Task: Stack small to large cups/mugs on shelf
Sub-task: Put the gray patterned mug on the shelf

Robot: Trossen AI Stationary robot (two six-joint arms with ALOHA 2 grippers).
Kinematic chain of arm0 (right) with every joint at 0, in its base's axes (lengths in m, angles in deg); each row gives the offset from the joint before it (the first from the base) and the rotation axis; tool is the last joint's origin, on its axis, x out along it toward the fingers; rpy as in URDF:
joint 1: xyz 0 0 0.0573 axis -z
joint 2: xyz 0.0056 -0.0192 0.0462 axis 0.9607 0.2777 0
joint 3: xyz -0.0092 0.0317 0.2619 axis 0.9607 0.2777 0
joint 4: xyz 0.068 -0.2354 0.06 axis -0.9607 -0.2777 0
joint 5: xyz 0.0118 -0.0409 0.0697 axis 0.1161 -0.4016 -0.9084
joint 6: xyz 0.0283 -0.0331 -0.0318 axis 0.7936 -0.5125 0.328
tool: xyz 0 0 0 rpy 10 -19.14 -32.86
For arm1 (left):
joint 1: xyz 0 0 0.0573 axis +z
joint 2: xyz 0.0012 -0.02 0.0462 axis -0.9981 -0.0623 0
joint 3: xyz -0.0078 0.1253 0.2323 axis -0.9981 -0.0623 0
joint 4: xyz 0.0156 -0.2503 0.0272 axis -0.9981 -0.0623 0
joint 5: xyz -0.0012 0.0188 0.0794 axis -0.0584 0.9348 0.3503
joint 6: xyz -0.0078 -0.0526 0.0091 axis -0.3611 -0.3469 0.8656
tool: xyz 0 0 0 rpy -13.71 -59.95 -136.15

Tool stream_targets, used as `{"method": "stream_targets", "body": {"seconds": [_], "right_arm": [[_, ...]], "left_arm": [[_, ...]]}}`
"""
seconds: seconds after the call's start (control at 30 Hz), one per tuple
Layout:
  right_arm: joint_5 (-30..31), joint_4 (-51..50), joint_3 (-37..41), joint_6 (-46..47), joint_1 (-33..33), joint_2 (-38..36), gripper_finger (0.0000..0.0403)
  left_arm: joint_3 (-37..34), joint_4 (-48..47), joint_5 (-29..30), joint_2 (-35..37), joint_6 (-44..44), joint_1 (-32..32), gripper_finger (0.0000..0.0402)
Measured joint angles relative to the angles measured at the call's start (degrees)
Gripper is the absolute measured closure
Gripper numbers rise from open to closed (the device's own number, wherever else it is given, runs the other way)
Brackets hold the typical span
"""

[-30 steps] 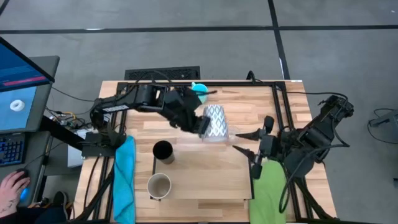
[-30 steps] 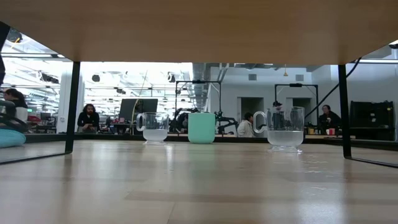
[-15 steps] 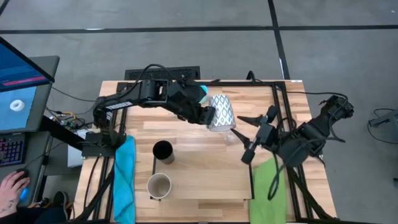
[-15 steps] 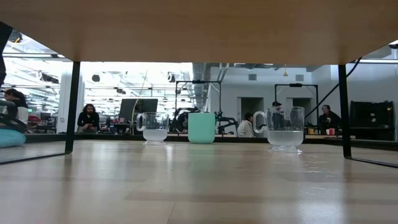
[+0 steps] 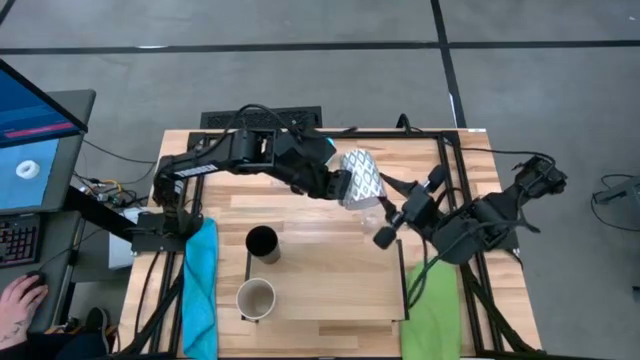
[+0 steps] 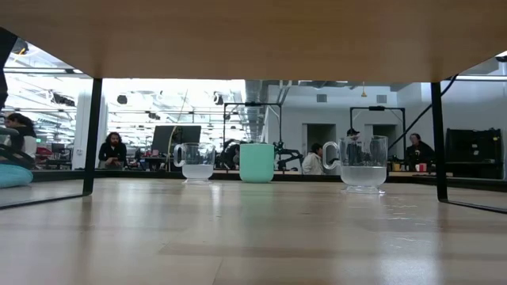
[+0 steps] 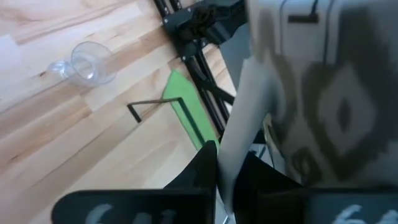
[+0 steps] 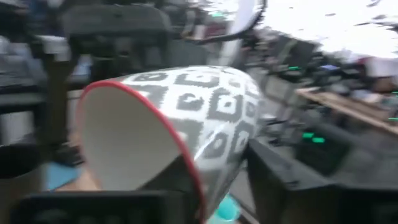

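Note:
My left gripper point(image 5: 342, 186) is shut on a white cup with a grey diamond pattern and a red rim point(image 5: 359, 177), held above the table's far middle. My right gripper point(image 5: 386, 210) is open just right of the cup. In the right wrist view one finger stands before the cup's mouth point(image 8: 130, 149) and one outside its wall. A black tumbler point(image 5: 262, 243) and a beige mug point(image 5: 255, 298) stand at the left edge of the shelf point(image 5: 330, 290). A clear glass point(image 7: 93, 61) stands on the wood, and a blue mug point(image 5: 322, 144) shows behind the left arm. My left gripper pinches the cup's handle between its two fingers, coming slanting down from the table's left. The cup is lifted clear and tipped on its side, its mouth turned toward my right gripper. Whether my right gripper touches the cup, I cannot tell.
A blue towel point(image 5: 200, 280) hangs at the table's left edge and a green one point(image 5: 432, 300) at the right. In the low view, two clear glass mugs point(image 6: 196, 162) point(image 6: 364, 164) and a mint cup point(image 6: 257, 162) stand far back under the board.
My left gripper has carried the patterned cup a little toward the table's far right and tipped it further. My right gripper has swung in from the near right toward the cup and turned, so its fingers now stand at the cup's rim.

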Motion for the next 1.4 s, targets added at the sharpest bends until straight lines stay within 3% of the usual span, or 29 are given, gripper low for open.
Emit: {"method": "stream_targets", "body": {"seconds": [0.13, 0.4, 0.57, 0.87, 1.03, 1.23, 1.4], "right_arm": [[6.8, 2.4, 0.0, -1.6, -0.5, 1.8, 0.0370], [5.1, 5.5, 0.0, -3.5, -1.3, 1.0, 0.0371], [5.5, 5.6, 0.0, -4.2, -1.6, 0.7, 0.0374], [6.6, 5.7, 0.0, -3.6, -1.7, 0.8, 0.0374], [6.6, 6.0, 0.0, -3.5, -1.8, 0.8, 0.0374], [5.9, 6.3, 0.0, -3.4, -1.6, 0.1, 0.0375], [7.0, 6.1, 0.0, -3.3, -1.5, 0.1, 0.0375]], "left_arm": [[0.1, 0.8, 1.4, 0.1, -0.6, -0.4, 0.0392], [0.1, 1.6, -0.6, 0.0, 2.0, -1.4, 0.0361], [0.0, 3.8, 1.4, 0.1, 3.9, -2.3, 0.0336], [-0.1, 2.7, 4.9, 0.2, 3.9, -3.2, 0.0253], [-0.1, 2.5, 0.5, 0.5, 2.5, -3.3, 0.0216], [-0.2, 3.3, 7.0, 2.5, 0.3, -5.4, 0.0209], [-0.2, 4.1, 6.8, 2.6, -0.8, -5.3, 0.0208]]}}
